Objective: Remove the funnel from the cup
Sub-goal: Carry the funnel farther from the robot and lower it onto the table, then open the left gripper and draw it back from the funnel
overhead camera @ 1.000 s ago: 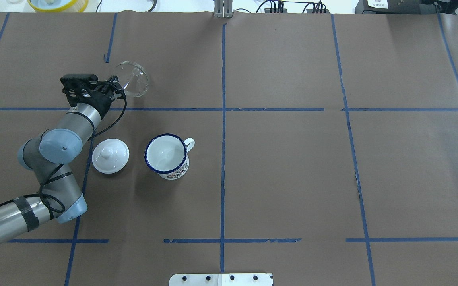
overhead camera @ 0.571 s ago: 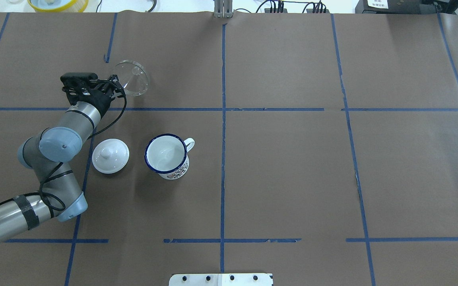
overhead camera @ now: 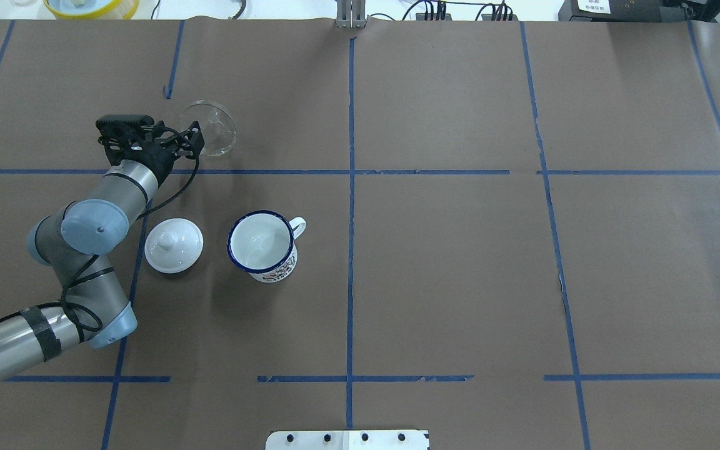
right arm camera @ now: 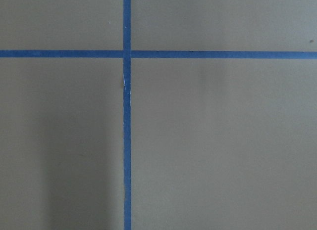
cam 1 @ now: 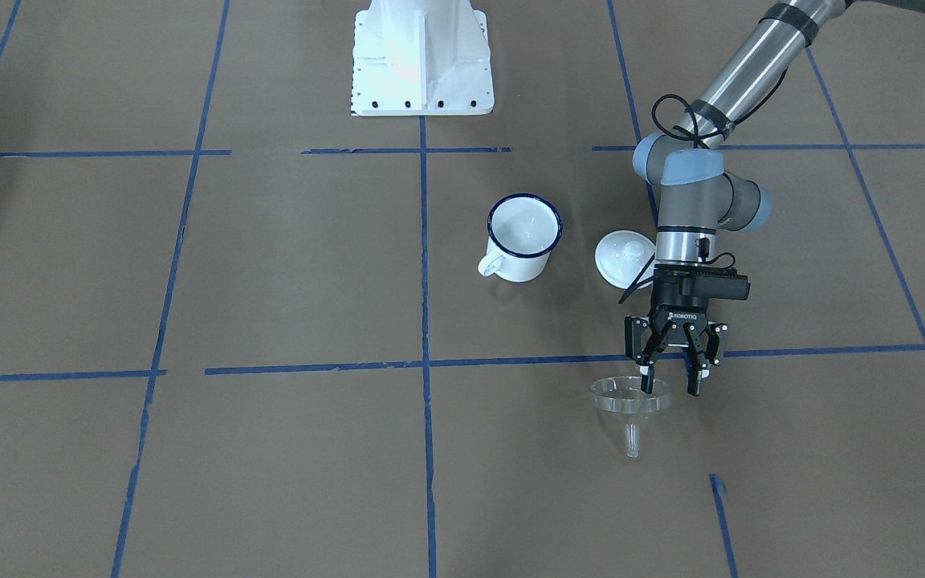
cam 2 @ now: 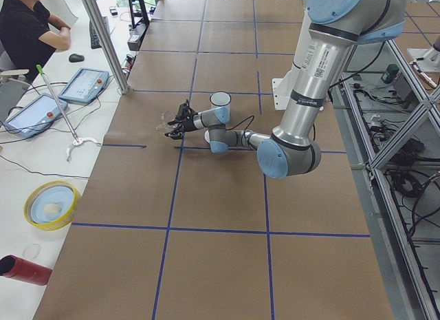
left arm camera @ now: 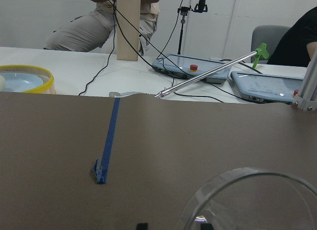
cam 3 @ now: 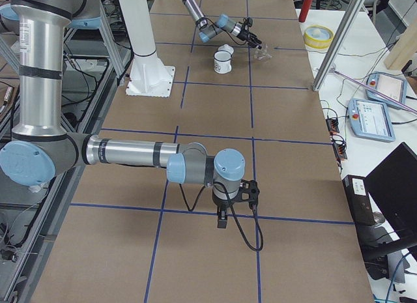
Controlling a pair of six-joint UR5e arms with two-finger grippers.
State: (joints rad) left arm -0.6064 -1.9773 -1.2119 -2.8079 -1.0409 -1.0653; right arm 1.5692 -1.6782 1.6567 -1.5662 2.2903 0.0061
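funnel (cam 1: pixel 628 399) out of the cup (cam 1: pixel 523 229), left gripper (cam 1: pixel 671 389) spread

i see my left gripper's fingers wide apart, straddling the funnel's rim. the funnel sits on the table (cam 1: pixel 270 449), well apart from the cup. a white lid (cam 1: pixel 625 257) lies just beside the cup. i can't make out whether the right gripper (cam 3: pixel 222 219) has its fingers apart.

We count one funnel (cam 1: pixel 629 397), one cup (cam 1: pixel 523 233) and one white knobbed lid (cam 1: pixel 624 258) on the table (cam 1: pixel 270 265), two robot arms, a left arm (overhead camera: pixel 132 181) and a right arm (cam 3: pixel 130 152), plus one yellow-rimmed bowl (overhead camera: pixel 91 7) at the overhead view's upper left.
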